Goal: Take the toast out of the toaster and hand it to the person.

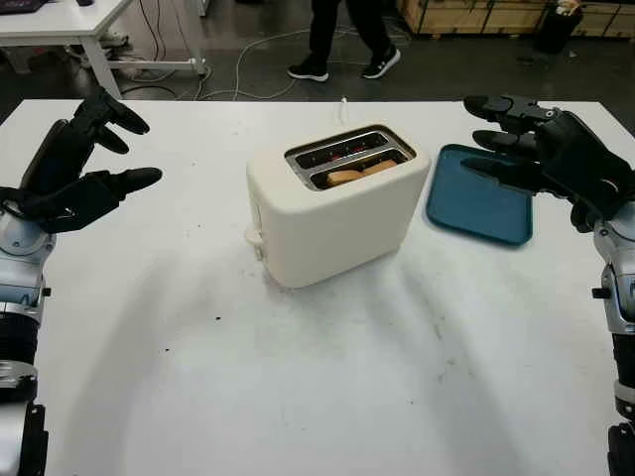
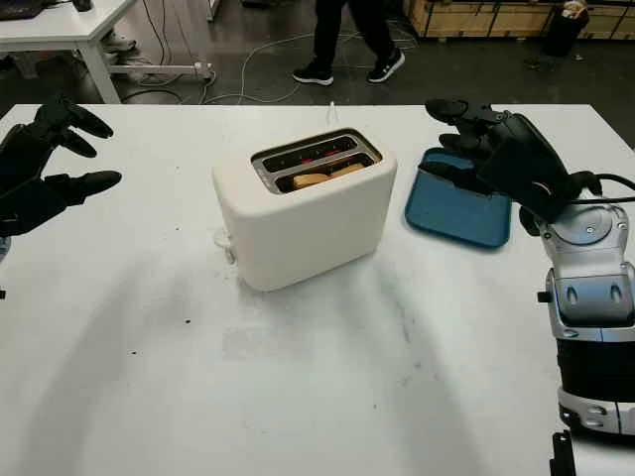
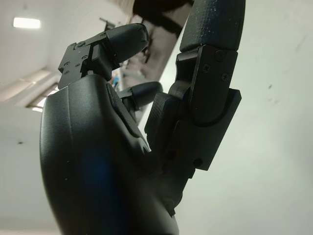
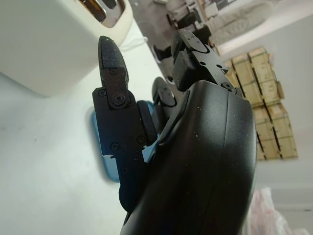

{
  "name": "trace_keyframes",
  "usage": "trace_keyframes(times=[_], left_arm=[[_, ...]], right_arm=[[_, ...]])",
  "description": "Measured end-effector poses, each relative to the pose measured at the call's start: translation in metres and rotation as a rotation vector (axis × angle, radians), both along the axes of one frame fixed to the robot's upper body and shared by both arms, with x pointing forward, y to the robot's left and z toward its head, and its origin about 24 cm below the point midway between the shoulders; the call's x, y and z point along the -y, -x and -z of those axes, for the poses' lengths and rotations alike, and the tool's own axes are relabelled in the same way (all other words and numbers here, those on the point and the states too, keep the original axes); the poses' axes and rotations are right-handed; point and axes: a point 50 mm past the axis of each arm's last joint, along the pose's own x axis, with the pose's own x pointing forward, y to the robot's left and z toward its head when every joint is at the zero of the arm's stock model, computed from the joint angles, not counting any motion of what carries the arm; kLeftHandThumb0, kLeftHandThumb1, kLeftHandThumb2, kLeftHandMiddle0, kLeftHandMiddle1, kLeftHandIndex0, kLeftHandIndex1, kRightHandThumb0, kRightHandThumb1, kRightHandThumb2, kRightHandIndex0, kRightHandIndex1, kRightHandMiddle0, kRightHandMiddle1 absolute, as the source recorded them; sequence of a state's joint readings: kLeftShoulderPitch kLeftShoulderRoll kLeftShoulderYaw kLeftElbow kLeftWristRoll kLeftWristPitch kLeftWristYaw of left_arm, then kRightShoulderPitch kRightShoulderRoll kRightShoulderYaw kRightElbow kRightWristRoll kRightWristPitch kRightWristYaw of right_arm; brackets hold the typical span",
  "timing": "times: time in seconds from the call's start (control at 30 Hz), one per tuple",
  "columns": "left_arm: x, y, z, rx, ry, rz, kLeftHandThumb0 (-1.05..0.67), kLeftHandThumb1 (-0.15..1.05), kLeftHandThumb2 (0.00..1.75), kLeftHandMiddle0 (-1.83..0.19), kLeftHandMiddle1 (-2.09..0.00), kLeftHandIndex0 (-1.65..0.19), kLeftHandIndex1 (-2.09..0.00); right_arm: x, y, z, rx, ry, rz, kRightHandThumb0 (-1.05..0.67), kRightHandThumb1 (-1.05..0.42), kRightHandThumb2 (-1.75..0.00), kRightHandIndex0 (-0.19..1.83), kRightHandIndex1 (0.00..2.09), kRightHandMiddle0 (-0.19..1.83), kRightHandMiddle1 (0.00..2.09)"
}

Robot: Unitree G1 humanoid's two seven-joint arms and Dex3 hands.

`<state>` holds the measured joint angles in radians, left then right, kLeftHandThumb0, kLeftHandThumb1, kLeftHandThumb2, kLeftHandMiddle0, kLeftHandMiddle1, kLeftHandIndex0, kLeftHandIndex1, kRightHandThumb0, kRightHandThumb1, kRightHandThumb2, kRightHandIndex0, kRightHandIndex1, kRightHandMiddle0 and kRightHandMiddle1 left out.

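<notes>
Between the two hands on the bench (image 1: 298, 397) sits the toaster (image 1: 332, 213), toast (image 1: 359, 173) down in its nearer slot, only the top edge showing. Toast's long axis runs along the slot, slanting from near-left to far-right. Left hand (image 1: 74, 169) off to the toaster's left, released, holding nothing, above the bench. Right hand (image 1: 546, 149) off to the right, also released and holding nothing, over a blue tray (image 1: 476, 213). Toast lies inward from both sets of fingers, well apart from each; right fingers look somewhat nearer the slot, so likely the right reaches, though it's close. A person's legs (image 1: 342, 35) stand beyond the bench's far edge.

Right eye view: same layout; right fingers (image 2: 451, 109) point toward the toaster top.

Left wrist view: left fingers (image 3: 210, 73) uncurled, nothing between them, bench beside.

Right wrist view: right fingers (image 4: 111, 63) extended, toaster (image 4: 54, 44) ahead of the tips, tray under them.
</notes>
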<state>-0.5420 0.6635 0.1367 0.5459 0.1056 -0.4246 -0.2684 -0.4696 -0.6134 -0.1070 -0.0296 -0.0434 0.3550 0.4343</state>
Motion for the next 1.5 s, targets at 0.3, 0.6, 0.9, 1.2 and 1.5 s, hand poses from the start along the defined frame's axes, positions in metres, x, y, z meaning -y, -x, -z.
trace_keyframes(times=[0.3,0.6,0.9,1.2,1.5], left_arm=[[0.003,-0.001,0.008,-0.043,0.028,0.048,-1.05,0.92,0.08,0.0,-1.68,0.0,-1.53],[0.004,-0.001,0.011,-0.058,0.031,0.061,-1.05,0.92,0.07,0.0,-1.67,0.0,-1.53],[0.004,-0.001,0.011,-0.059,0.038,0.066,-1.05,0.92,0.12,0.0,-1.58,0.0,-1.44],[0.005,-0.001,0.011,-0.066,0.033,0.077,-1.05,0.92,0.1,0.0,-1.59,0.0,-1.45],[0.005,-0.002,0.009,-0.058,0.058,0.087,-1.05,0.9,0.03,0.0,-1.58,0.0,-1.46]], right_arm=[[-0.002,0.0,0.001,-0.018,-0.033,-0.015,-0.31,-0.92,-0.11,0.37,0.0,0.35,0.0],[-0.005,0.002,-0.001,-0.026,-0.048,-0.015,-0.29,-0.92,-0.13,0.36,0.0,0.34,0.0],[-0.006,0.001,0.001,-0.03,-0.059,-0.02,-0.3,-0.92,-0.13,0.36,0.01,0.34,0.0],[-0.006,0.001,0.001,-0.037,-0.064,-0.017,-0.32,-0.92,-0.12,0.36,0.0,0.34,0.0],[-0.007,0.001,0.002,-0.038,-0.068,-0.02,-0.3,-0.92,-0.14,0.34,0.0,0.33,0.0]])
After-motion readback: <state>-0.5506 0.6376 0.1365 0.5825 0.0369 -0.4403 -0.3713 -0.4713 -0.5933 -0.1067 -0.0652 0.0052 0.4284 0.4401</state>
